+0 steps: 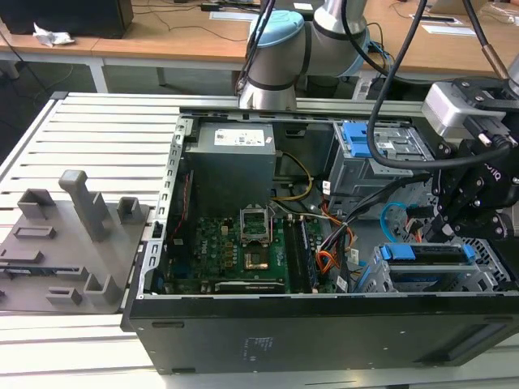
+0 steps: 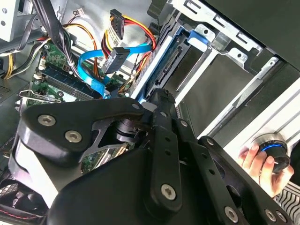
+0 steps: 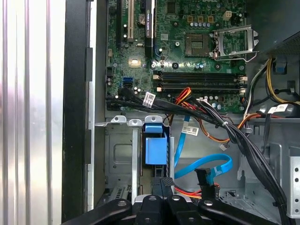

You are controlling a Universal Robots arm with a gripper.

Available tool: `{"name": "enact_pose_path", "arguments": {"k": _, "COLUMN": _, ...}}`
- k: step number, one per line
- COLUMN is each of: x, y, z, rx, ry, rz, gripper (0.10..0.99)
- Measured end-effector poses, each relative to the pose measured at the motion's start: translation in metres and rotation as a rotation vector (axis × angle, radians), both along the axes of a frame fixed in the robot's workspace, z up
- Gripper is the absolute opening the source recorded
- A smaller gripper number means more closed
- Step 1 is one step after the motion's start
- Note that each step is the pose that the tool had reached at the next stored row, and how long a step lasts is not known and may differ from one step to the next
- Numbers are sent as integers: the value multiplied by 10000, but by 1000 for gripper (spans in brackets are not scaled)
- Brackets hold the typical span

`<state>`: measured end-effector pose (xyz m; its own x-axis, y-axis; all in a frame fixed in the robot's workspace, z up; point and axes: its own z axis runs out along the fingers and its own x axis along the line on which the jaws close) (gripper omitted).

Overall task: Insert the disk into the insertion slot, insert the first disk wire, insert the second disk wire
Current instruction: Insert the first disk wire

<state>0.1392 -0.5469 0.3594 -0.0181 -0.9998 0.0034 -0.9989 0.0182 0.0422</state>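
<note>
The gripper [image 1: 444,233] is hanging inside the open computer case [image 1: 243,332] on the slatted worktop [image 1: 97,130], its jaws clenched together just above the disk [image 1: 428,254]. The disk is lying seated in the insertion slot [image 1: 491,275] at the case's near corner on the exterior view's right. The second disk wire [image 2: 91,63] is looping loose beside the slot, its black plug [image 2: 117,58] dangling free near the wire bundle [image 2: 136,28].

One disk [image 1: 430,253], one blue cable [image 3: 177,150] (looped), one motherboard [image 3: 187,28], one hand [image 2: 253,161].
</note>
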Motion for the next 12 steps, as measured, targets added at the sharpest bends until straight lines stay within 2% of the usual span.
{"name": "enact_pose_path", "arguments": {"k": 1, "x": 0, "y": 0, "z": 0, "rx": 0, "ry": 0, "rz": -1, "gripper": 106}}
{"name": "enact_pose_path", "arguments": {"k": 2, "x": 37, "y": 0, "z": -3, "rx": 0, "ry": 1, "rz": -1, "gripper": 106}}
{"name": "enact_pose_path", "arguments": {"k": 4, "x": 45, "y": 0, "z": 38, "rx": -1, "ry": 1, "rz": -3, "gripper": 106}}
{"name": "enact_pose_path", "arguments": {"k": 8, "x": 46, "y": 2, "z": 201, "rx": -1, "ry": 1, "rz": -1, "gripper": 106}}
{"name": "enact_pose_path", "arguments": {"k": 9, "x": 46, "y": 2, "z": 222, "rx": -2, "ry": 1, "rz": -1, "gripper": 106}}
{"name": "enact_pose_path", "arguments": {"k": 12, "x": 46, "y": 2, "z": 229, "rx": 2, "ry": 1, "rz": -1, "gripper": 106}}
